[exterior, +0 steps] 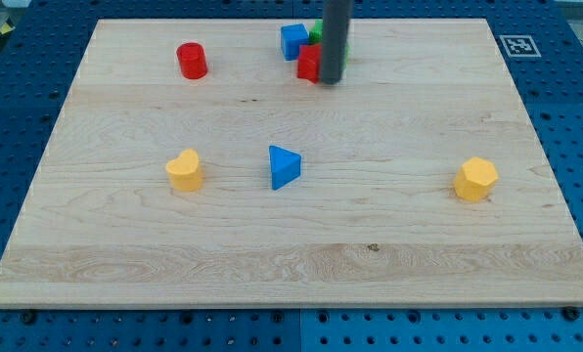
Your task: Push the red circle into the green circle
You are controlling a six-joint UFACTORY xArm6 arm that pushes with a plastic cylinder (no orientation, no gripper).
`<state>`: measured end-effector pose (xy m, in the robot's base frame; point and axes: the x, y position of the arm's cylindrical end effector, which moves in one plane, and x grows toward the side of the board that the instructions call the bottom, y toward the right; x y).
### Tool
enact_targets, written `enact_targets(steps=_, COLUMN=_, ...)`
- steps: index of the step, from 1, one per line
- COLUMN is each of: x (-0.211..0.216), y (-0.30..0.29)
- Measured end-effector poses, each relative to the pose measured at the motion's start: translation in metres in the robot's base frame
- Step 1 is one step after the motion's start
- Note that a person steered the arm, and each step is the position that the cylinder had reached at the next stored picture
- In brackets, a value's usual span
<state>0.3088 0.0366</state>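
One red circle (192, 61) is sitting well left of my tip (331, 81), which is touching a red block (309, 63); jaws: none showing on this rod.

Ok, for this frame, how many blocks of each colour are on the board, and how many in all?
Red: 2, the red circle and a red block beside my tip.
Blue: 2, a blue block and a blue triangle.
Yellow: 2, a yellow heart and a yellow hexagon.
Green: 2, a green block and the green circle, both mostly hidden behind the rod.
Total: 8.
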Motion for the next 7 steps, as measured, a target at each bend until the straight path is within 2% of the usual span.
enact_targets(steps=1, x=-0.003, y=-0.002)
enact_targets(steps=2, x=0.016, y=-0.002)
enact_targets(steps=4, x=0.077, y=-0.017)
enact_targets(steps=5, x=0.08, y=-0.052)
enact_targets(steps=7, x=0.054, y=-0.168)
